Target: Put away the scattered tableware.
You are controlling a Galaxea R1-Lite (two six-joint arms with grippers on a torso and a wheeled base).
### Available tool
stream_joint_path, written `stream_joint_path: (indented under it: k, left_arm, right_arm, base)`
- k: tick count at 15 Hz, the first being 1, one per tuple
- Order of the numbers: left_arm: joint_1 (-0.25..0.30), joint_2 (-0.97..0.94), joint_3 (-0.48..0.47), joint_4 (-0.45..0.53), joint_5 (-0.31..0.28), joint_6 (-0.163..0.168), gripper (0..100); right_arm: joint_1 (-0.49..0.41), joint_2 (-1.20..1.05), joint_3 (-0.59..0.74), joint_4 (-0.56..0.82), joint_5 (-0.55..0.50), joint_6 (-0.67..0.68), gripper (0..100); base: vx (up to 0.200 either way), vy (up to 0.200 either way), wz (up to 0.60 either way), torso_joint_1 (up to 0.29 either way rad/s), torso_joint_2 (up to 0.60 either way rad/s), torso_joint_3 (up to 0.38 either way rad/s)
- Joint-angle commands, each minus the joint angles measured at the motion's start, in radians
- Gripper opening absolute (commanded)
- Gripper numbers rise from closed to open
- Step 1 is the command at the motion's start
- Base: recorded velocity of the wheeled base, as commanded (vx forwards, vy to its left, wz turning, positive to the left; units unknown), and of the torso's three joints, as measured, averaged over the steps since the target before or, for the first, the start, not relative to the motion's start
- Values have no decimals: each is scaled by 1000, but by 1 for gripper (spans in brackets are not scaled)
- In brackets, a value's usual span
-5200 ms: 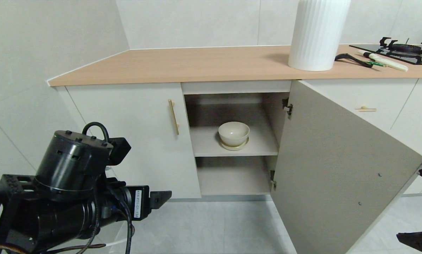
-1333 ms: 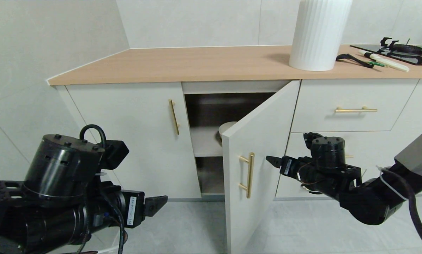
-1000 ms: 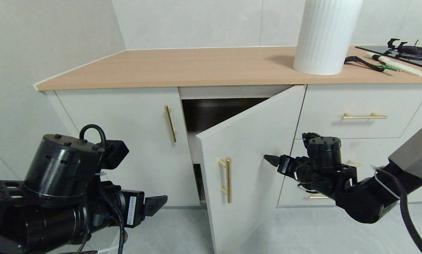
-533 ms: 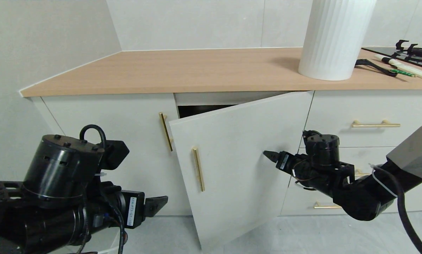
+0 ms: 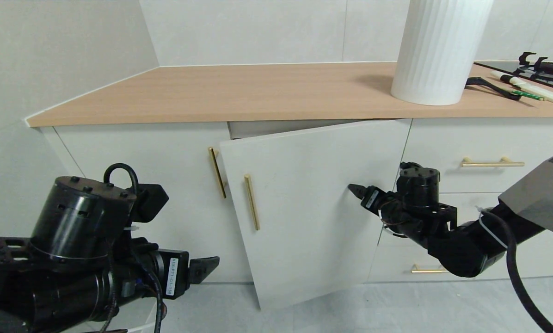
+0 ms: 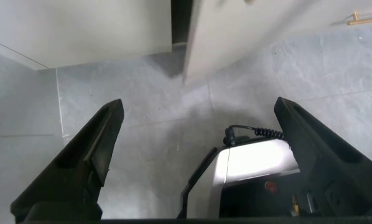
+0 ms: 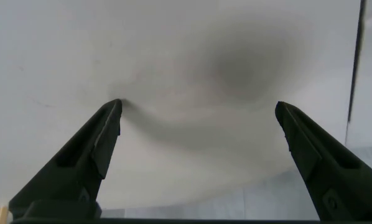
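Your right gripper [image 7: 197, 107], fingers spread wide and empty, rests one tip on the nearly shut cabinet door [image 5: 313, 203]. Pressing that close to the hinge side, it could skid across the smooth panel or leave the door ajar. Your left gripper [image 6: 197, 106], also spread and empty, hangs low over the floor [image 6: 142, 93], off the door's path, while loose utensils [image 5: 531, 91] lie on the countertop [image 5: 211, 92] past the white vase [image 5: 438, 51], well apart from both arms.
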Motion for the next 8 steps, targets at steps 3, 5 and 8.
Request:
stream_joint_path:
  k: [3, 5, 8]
  left_arm:
    - [0, 2, 0, 0, 0, 0, 100]
    - [0, 2, 0, 0, 0, -2, 100]
    - [0, 2, 0, 0, 0, -3, 100]
  right_arm:
    - [-7, 45, -57, 1, -57, 0, 100]
    - [-7, 69, -95, 5, -112, 0, 100]
    - [-15, 105, -141, 10, -170, -1, 100]
  base:
    - [0, 0, 0, 0, 0, 0]
    - [0, 0, 0, 0, 0, 0]
    - [0, 0, 0, 0, 0, 0]
